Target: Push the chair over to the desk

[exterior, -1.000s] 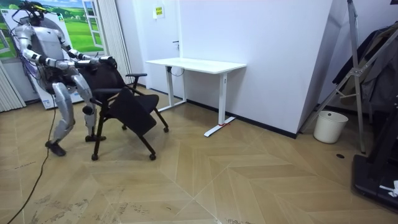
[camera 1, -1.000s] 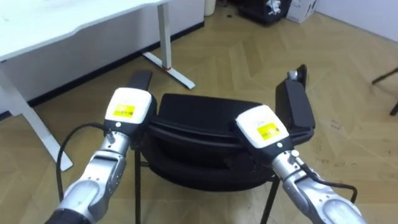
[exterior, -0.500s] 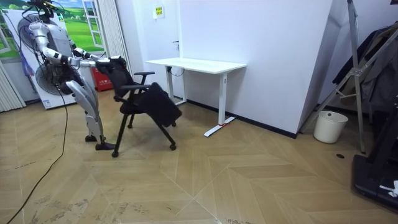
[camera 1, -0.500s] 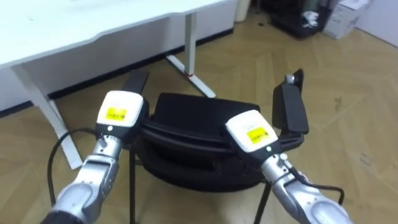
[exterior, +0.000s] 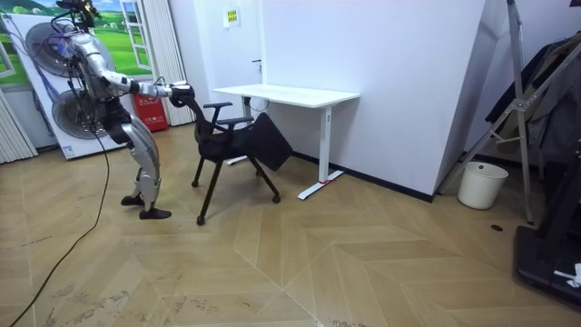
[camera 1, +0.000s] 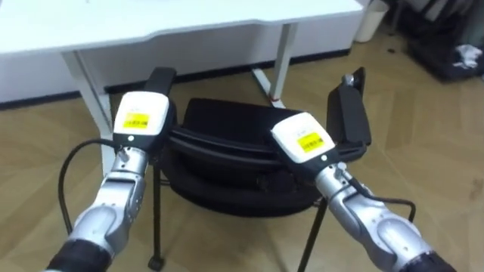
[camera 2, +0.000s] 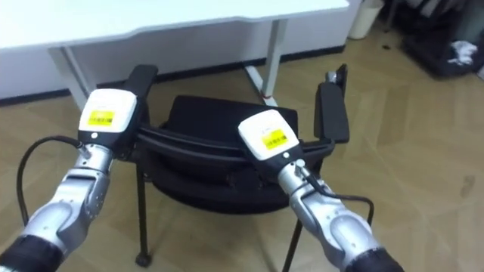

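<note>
1. since a second ago the chair (exterior: 238,145) has travelled across the wooden floor (exterior: 318,263) toward the room view's right. it was well apart from the desk (exterior: 290,94) then, and its front now reaches the desk's near end.
2. the robot has stepped after it and stands just behind the backrest, both arms stretched forward, one foot ahead of the other.
3. in the eye views the desk has drawn closer: its top now runs across just beyond the chair (camera 1: 234,125), with one leg (camera 1: 91,98) beside the left armrest (camera 1: 159,79) and the other leg (camera 1: 281,60) behind the seat.
4. the left hand (camera 1: 138,121) lies on the top edge of the backrest at its left end, as it did before. its fingers are hidden over that edge, so their curl cannot be told.
5. the right hand (camera 1: 301,140) lies on the same edge at the right end, near the right armrest (camera 1: 348,113). its fingers are hidden too, so its grip cannot be told.
6. count: one black chair with two armrests, one white desk with two legs, one white bin (exterior: 481,184) by the far wall, and two hands on the backrest.
</note>
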Available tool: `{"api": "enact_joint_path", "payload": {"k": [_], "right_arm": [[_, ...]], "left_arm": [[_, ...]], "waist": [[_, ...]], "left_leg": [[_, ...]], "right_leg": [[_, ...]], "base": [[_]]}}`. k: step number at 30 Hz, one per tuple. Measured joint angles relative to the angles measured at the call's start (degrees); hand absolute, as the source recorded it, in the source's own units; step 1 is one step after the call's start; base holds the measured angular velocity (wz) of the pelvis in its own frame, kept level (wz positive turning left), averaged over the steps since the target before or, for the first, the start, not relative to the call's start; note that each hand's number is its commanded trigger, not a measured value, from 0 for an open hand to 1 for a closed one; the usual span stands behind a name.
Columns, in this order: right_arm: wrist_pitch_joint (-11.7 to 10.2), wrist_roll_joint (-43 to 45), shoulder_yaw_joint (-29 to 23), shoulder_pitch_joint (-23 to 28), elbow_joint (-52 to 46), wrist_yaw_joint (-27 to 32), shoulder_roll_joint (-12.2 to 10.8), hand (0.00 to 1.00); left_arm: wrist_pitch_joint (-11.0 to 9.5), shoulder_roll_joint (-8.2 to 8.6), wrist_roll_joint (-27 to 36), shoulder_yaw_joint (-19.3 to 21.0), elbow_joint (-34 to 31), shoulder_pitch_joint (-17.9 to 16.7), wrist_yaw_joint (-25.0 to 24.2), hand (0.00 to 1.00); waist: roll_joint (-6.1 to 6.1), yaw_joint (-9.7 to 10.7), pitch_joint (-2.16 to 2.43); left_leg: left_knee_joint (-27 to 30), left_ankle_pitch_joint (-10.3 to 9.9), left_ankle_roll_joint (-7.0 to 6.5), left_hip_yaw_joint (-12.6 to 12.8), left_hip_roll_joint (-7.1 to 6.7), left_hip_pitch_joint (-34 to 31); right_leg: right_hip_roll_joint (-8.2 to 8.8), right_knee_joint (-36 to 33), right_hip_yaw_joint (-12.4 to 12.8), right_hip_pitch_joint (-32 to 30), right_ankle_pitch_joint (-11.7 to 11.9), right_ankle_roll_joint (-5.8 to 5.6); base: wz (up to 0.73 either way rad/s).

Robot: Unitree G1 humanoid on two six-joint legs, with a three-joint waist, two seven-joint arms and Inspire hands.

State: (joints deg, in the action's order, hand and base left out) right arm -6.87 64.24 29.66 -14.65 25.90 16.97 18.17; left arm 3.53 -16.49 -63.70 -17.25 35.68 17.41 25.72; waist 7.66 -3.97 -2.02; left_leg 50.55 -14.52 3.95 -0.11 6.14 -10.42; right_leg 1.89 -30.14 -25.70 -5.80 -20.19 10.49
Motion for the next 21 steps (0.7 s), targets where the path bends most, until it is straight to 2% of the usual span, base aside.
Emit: {"api": "enact_joint_path", "payload": {"k": [1, 2, 3, 4, 5, 6, 8, 9, 10, 11, 12, 13, 14, 15, 16, 17, 18, 19, 20, 21], "right_arm": [[0.0, 0.1, -0.1, 0.0, 0.1, 0.0, 0.0, 1.0], [0.1, 0.4, -0.2, -0.3, 0.2, 0.0, 0.0, 1.0], [0.1, 0.5, -0.2, -0.4, 0.2, -0.1, 0.0, 1.0], [0.1, 0.8, -0.1, -0.5, 0.2, -0.1, 0.0, 1.0], [0.1, 0.9, 0.1, -0.5, 0.1, -0.1, 0.1, 1.0], [0.1, 0.9, 0.3, -0.5, 0.1, -0.1, 0.2, 1.0], [0.0, 1.3, 0.3, -0.5, 0.0, 0.0, 0.2, 1.0], [0.0, 1.6, 0.3, -0.5, -0.1, 0.0, 0.2, 1.0], [0.1, 1.9, 0.3, -0.5, -0.3, 0.2, 0.4, 1.0], [0.1, 2.4, 0.4, -0.5, 0.0, 0.6, 0.2, 1.0], [0.1, 2.7, 0.5, -0.5, 0.2, 0.9, 0.2, 1.0], [0.1, 2.9, 0.8, -0.3, 0.3, 1.4, 0.4, 1.0], [0.1, 3.2, 0.8, 0.1, 0.2, 1.7, 0.6, 1.0], [0.1, 3.3, 0.9, 0.3, 0.1, 1.8, 0.6, 1.0], [0.1, 3.3, 1.1, 0.4, 0.0, 1.8, 0.7, 1.0], [0.1, 3.2, 1.2, 0.5, -0.3, 2.0, 0.7, 1.0], [0.1, 3.2, 1.2, 0.5, -0.4, 2.2, 0.7, 1.0], [0.3, 3.2, 1.2, 0.5, -0.8, 2.3, 0.7, 1.0], [0.5, 3.1, 1.2, 0.5, -1.2, 2.3, 0.7, 1.0], [0.6, 3.1, 1.2, 0.4, -1.4, 2.3, 0.7, 1.0]], "left_arm": [[0.3, 0.26, 0.0, 0.0, 0.2, 0.1, 0.2, 1.0], [0.7, 0.47, 0.0, 0.0, 0.3, 0.0, 0.4, 1.0], [0.9, 0.57, 0.1, -0.1, 0.4, 0.0, 0.5, 1.0], [1.4, 0.46, 0.5, -0.5, 0.4, -0.3, 1.1, 1.0], [1.5, 0.43, 0.7, -0.6, 0.2, -1.0, 1.7, 1.0], [1.6, 0.46, 1.0, -0.6, -0.1, -1.3, 1.9, 1.0], [2.5, 0.74, 1.1, -0.7, -0.9, -2.2, 2.3, 1.0], [2.5, 0.75, 1.1, -0.7, -1.1, -2.3, 2.4, 1.0], [2.7, 0.77, 1.1, -0.5, -1.5, -2.6, 2.4, 1.0], [2.9, 0.77, 1.2, -0.6, -2.1, -3.3, 2.5, 1.0], [3.2, 0.82, 1.3, -0.5, -2.5, -3.6, 2.6, 1.0], [3.6, 1.08, 1.5, -0.5, -3.1, -4.2, 2.6, 1.0], [3.9, 1.35, 1.7, -0.5, -3.4, -4.9, 2.8, 1.0], [4.0, 1.33, 1.8, -0.5, -3.7, -5.1, 2.8, 1.0], [4.1, 1.28, 1.8, -0.5, -4.3, -5.7, 2.7, 1.0], [4.1, 1.27, 1.8, -0.3, -4.7, -6.0, 2.7, 1.0], [4.2, 1.22, 1.8, -0.3, -5.0, -6.0, 2.7, 1.0], [4.5, 0.98, 1.9, -0.3, -5.7, -6.0, 2.7, 1.0], [4.6, 0.73, 2.2, -0.3, -6.3, -6.0, 2.6, 1.0], [4.7, 0.6, 2.3, -0.3, -6.6, -5.9, 2.5, 1.0]], "waist": [[0.1, 0.3, 0.03], [0.1, 0.3, 0.11], [0.1, 0.3, 0.12], [0.24, 0.2, 0.05], [0.21, -0.3, 0.19], [0.16, -0.4, 0.2], [0.19, -0.7, 0.24], [0.14, -0.8, 0.35], [0.1, -1.1, 0.45], [0.09, -1.2, 0.53], [0.07, -1.3, 0.6], [-0.2, -1.4, 0.86], [-0.23, -1.4, 1.04], [-0.33, -1.5, 1.17], [-0.27, -1.8, 1.29], [-0.13, -2.8, 1.34], [-0.03, -2.9, 1.35], [0.08, -3.2, 1.35], [0.19, -3.6, 1.38], [0.28, -3.8, 1.39]], "left_leg": [[1.3, 0.6, -0.2, 0.3, 0.7, -1.1], [2.3, 0.6, -0.19, 1.5, 2.08, -2.2], [2.3, 0.6, -0.15, 2.0, 2.6, -2.8], [1.0, 0.8, 0.28, 2.9, 3.59, -3.5], [-1.5, 1.1, 0.85, 3.5, 4.23, -4.0], [-3.0, 1.1, 0.98, 3.8, 4.4, -4.2], [-11.0, 1.3, 0.99, 4.3, 3.95, -5.8], [-13.1, 1.4, 1.15, 4.8, 3.81, -6.5], [-17.6, 2.2, 2.11, 5.0, 2.94, -7.6], [-21.9, 2.9, 2.34, 5.4, 1.97, -8.3], [-23.9, 3.8, 2.14, 5.8, 1.56, -8.5], [-27.0, 5.7, 1.93, 6.4, 0.64, -9.0], [-29.6, 7.7, 1.48, 6.6, -0.39, -9.2], [-30.8, 8.9, 1.25, 6.6, -0.94, -9.2], [-32.5, 11.3, 0.54, 7.0, -1.97, -9.0], [-33.8, 13.4, -0.08, 7.3, -2.82, -8.9], [-34.3, 14.5, -0.29, 7.5, -3.17, -8.9], [-35.0, 16.5, -1.19, 7.7, -4.19, -9.2], [-35.1, 17.6, -2.13, 7.9, -5.19, -9.5], [-35.1, 17.8, -2.43, 8.0, -5.68, -9.5]], "right_leg": [[0.0, 0.7, -1.3, 1.0, -0.2, 0.04], [-0.03, 1.8, -2.1, 2.0, -0.3, 0.08], [-0.02, 2.5, -2.5, 2.4, -0.3, 0.1], [0.0, 3.7, -2.8, 3.4, -0.3, 0.13], [-0.01, 4.9, -3.0, 4.2, -0.3, 0.13], [-0.07, 5.5, -3.3, 4.8, -0.3, 0.13], [-0.11, 7.3, -3.8, 6.1, -0.3, 0.08], [-0.12, 7.5, -4.1, 6.2, -0.3, 0.07], [-0.12, 7.9, -4.3, 6.4, -0.3, -0.03], [-0.18, 8.5, -4.2, 7.0, -0.4, -0.13], [-0.16, 8.6, -4.2, 7.1, -0.5, -0.36], [-0.16, 8.5, -4.2, 7.3, -0.8, -1.0], [-0.11, 8.1, -4.1, 7.6, -1.4, -2.3], [-0.09, 8.0, -4.0, 7.8, -1.9, -3.16], [0.09, 7.4, -3.4, 7.9, -2.8, -4.88], [0.1, 7.2, -2.5, 7.9, -3.3, -5.89], [0.1, 7.2, -2.3, 7.9, -3.3, -6.07], [0.09, 7.2, -2.1, 7.9, -3.4, -6.3], [0.08, 7.2, -1.8, 7.9, -3.5, -6.48], [0.09, 7.2, -1.5, 7.9, -3.7, -6.74]], "base": [[0.53], [0.49], [0.35], [0.23], [0.18], [0.17], [0.15], [0.11], [0.07], [0.05], [0.0], [-0.03], [0.0], [-0.07], [-0.18], [-0.24], [-0.22], [-0.1], [-0.07], [-0.14]]}}
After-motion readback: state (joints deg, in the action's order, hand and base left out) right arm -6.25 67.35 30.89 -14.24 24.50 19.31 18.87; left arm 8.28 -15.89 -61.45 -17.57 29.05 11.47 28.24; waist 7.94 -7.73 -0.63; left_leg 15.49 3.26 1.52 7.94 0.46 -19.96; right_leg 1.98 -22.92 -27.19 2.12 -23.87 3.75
